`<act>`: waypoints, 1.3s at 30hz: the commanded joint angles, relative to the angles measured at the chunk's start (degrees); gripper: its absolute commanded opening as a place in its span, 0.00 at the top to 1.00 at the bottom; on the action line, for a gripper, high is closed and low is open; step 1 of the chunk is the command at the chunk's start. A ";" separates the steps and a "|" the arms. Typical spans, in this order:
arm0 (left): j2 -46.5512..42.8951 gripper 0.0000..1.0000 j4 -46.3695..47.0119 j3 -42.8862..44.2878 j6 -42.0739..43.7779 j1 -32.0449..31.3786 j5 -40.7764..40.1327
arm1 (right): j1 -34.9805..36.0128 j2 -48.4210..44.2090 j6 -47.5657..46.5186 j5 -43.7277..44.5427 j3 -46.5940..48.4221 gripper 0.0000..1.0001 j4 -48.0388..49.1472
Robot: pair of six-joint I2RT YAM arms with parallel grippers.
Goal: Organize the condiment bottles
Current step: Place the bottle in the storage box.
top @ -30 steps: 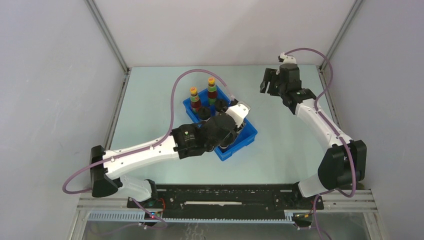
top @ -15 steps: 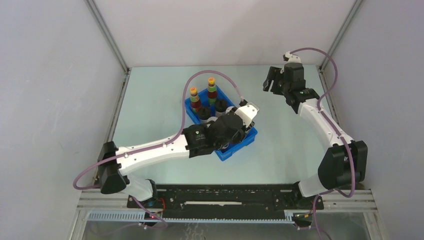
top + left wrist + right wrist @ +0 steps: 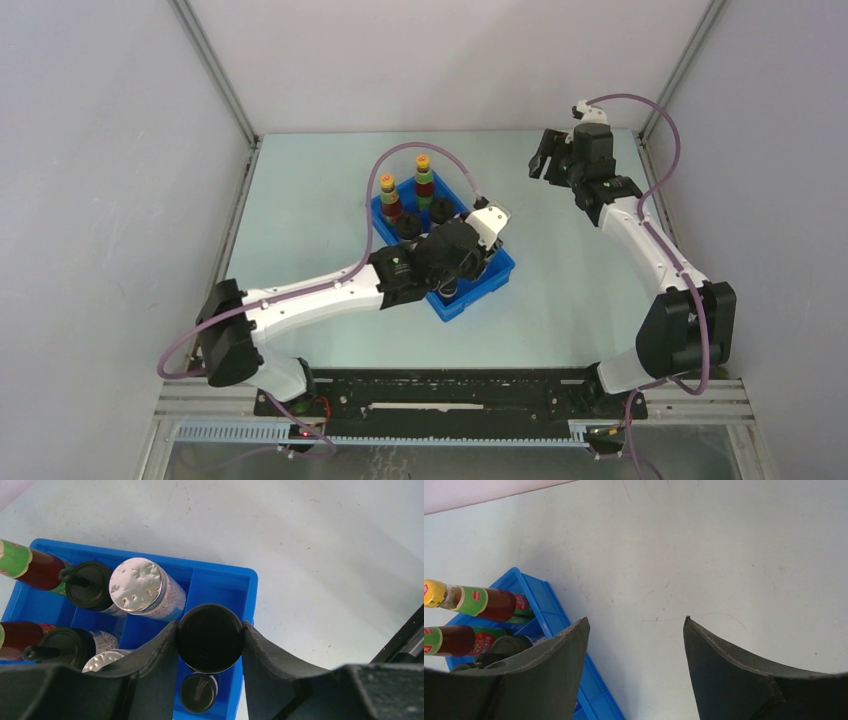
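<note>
A black-lidded spice jar [image 3: 210,638] is pinched between the closed-in fingers of the left gripper [image 3: 210,630], over the 4 o'clock end of the blue tray [image 3: 220,572]. Two tall dark-red bottles [image 3: 390,200] stand at the tray's 11 o'clock end, with other jars [image 3: 145,590] between. At 2 o'clock from the tray, the right gripper [image 3: 635,621] hangs over the table [image 3: 724,555], jaws spread, holding nothing.

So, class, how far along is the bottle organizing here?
Done: dark-red bottles, two pale shaker jars and black-lidded jars stand in the blue tray. In hand: left pincer shut on one black-lidded jar over the tray. Left: seat and release it; right pincer open, empty.
</note>
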 commanded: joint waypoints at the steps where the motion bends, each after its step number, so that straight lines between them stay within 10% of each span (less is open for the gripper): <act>1: 0.79 1.00 4.85 -1.57 1.97 0.85 2.17 | -0.51 -1.12 1.07 -0.30 -0.26 0.22 2.43; 39: 7.93 1.00 16.33 -6.01 3.07 4.95 6.87 | -1.82 -1.36 1.30 -1.01 -1.22 0.23 3.23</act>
